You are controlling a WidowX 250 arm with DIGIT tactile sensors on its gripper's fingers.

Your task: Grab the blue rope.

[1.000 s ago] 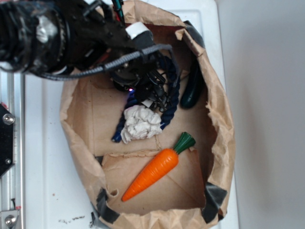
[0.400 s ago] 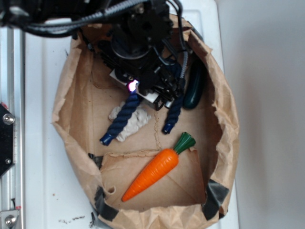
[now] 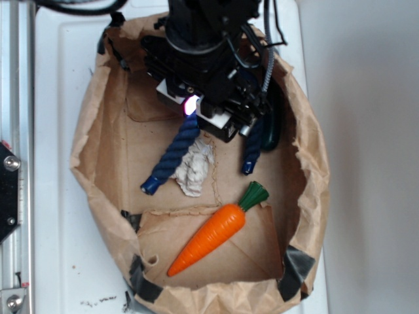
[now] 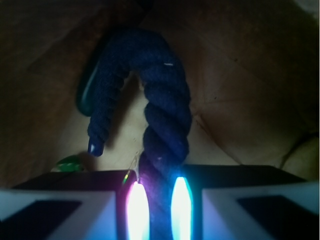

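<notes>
The blue rope [image 3: 171, 157] is a thick twisted navy cord inside a brown paper bag [image 3: 84, 140]. It bends in an arch, and both glossy blue tips hang down on either side of a whitish crumpled lump [image 3: 195, 167]. My gripper [image 3: 196, 110] stands over the bag's far part, shut on the rope near its bend. In the wrist view the rope [image 4: 166, 115] runs up from between my glowing fingertips [image 4: 136, 210] and curls over to the left. My gripper [image 4: 160, 207] presses it from both sides.
An orange carrot [image 3: 213, 237] with a green top lies on the bag's folded near flap. A dark green cucumber-like toy [image 3: 272, 129] sits by the right wall, partly hidden by my gripper. The bag's crumpled walls rise all round. A metal rail [image 3: 13, 163] runs along the left.
My gripper has swung to the right over the bag's far part with the rope in it. The rope's ends are now a little farther apart; the whitish lump has barely moved.
</notes>
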